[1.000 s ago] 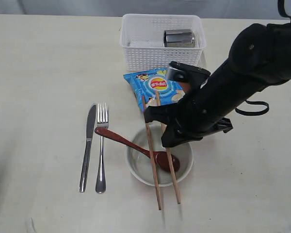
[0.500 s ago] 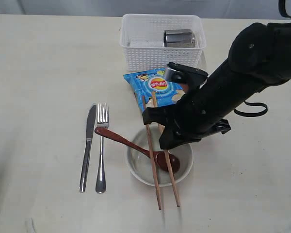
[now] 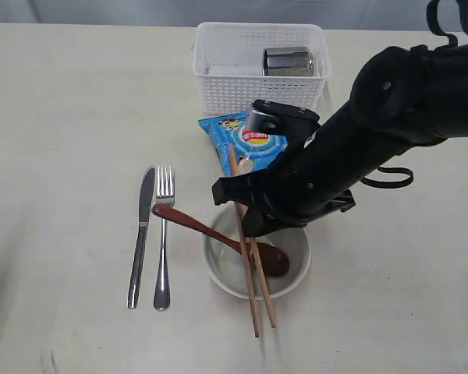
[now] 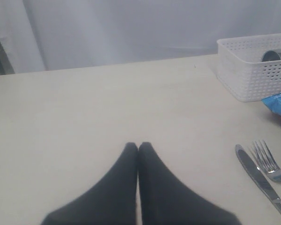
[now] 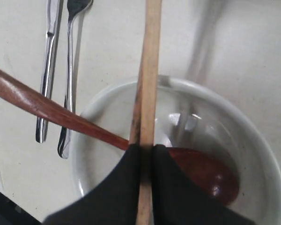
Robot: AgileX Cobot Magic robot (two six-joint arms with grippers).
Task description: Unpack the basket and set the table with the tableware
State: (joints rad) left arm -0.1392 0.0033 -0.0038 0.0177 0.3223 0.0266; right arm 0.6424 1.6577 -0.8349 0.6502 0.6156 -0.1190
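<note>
The right end effector [image 5: 146, 151] is gripping a wooden chopstick [image 5: 148, 70], its two dark fingers pressing flat against either side of the shaft just above the bowl [image 3: 221, 269]. A pinch this narrow probably gives control over the stick's angle without disturbing what lies beneath it. In the exterior view the pair of chopsticks [image 3: 253, 308] is running across the bowl, the far ends leaning toward the blue chip bag [image 3: 253, 136] and the near ends sticking out over the bench [image 3: 62, 117] past the bowl's rim. Which of the two is being pinched cannot be told from that view. The dark red spoon [image 3: 193, 221] is lying with its head inside the bowl and its handle sticking out over the rim toward the fork [image 3: 163, 241] and knife [image 3: 141, 234], which are lying side by side and parallel, set out like a place setting. The spoon passes under the gripped stick, so lifting or swinging the stick looks likely to risk nudging it. Behind the chip bag the white basket [image 3: 249, 89] is standing with the steel cup [image 3: 287, 61] inside it, not yet unpacked; no plate is showing anywhere. The left end effector [image 4: 138, 146] is closed on nothing and hovering over bare bench well to the left of the cutlery. Open room is lying to the right of the bowl and along the near edge, which suggests space there for laying the chopsticks down.
</note>
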